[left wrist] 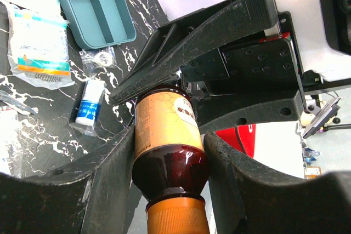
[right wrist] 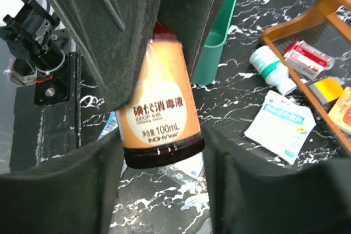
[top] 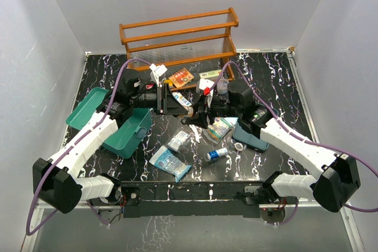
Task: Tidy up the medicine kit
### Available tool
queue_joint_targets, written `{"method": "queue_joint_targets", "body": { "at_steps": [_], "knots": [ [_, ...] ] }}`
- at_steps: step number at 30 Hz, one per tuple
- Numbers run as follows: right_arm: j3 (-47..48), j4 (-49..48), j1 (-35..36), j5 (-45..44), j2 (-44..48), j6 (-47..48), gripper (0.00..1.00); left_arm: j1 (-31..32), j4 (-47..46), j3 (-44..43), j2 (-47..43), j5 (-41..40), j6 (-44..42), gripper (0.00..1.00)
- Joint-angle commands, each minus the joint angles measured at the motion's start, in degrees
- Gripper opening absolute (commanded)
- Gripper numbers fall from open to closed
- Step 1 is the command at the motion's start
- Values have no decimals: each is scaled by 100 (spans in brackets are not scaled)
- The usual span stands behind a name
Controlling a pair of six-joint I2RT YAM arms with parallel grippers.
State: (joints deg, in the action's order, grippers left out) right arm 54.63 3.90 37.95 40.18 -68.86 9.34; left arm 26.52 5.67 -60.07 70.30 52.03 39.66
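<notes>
The black, white-veined marble-pattern counter carries every item. An orange-brown wooden shelf rack stands at its far edge, beyond both pincers. The medicine kit, a teal-green rectangular plastic box, sits on the counter to the left of the left pincer and nearer the arm bases. Its hinged lid is laid back, so the mouth stands ready to receive contents. A shallow blue-grey two-compartment plastic tray lies below the right pincer, on its right side. The left pincer is clamped on the shoulder of a dark amber bottle with an orange label and orange cap, and holds it clear of the counter between the two arms. The right pincer's fingers flank the base end of the bottle, close against it, but whether they have gripped cannot be told. In my judgement this is a mid-air transfer or re-grip, meant to turn the bottle for stowing in the kit. The risk is a slip if one pincer releases early. Clear-and-blue plastic packets and a small white-and-blue vial lie loose beneath the pincers, unsorted.
</notes>
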Motion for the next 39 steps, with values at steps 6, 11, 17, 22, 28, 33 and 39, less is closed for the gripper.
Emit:
{"method": "queue_joint_targets", "body": {
  "at_steps": [6, 11, 17, 22, 28, 33, 39],
  "knots": [
    [158, -868, 167, -216, -1, -126, 64, 11, -30, -192, 91, 176, 62, 41],
    [262, -747, 200, -108, -119, -73, 42, 11, -128, -194, 49, 62, 171, 44],
    [-26, -1517, 277, -809, -11, -758, 37, 11, -832, 332, -260, -898, 992, 61],
    [-372, -2405, 454, -1604, -2, -1827, 36, 11, -1492, 1084, -776, -2100, 1567, 65],
    [-379, -2551, 571, -2130, -203, -2245, 36, 11, -1609, 1338, -1013, -2627, 1716, 59],
    [-276, -2513, 575, -2104, -331, -2361, 46, 6, -1578, 1369, -1034, -2641, 1687, 35],
    [-401, -2253, 580, -2214, -91, -2314, 88, -22, -376, 787, -1045, -3231, 815, 33]
  ]
}}
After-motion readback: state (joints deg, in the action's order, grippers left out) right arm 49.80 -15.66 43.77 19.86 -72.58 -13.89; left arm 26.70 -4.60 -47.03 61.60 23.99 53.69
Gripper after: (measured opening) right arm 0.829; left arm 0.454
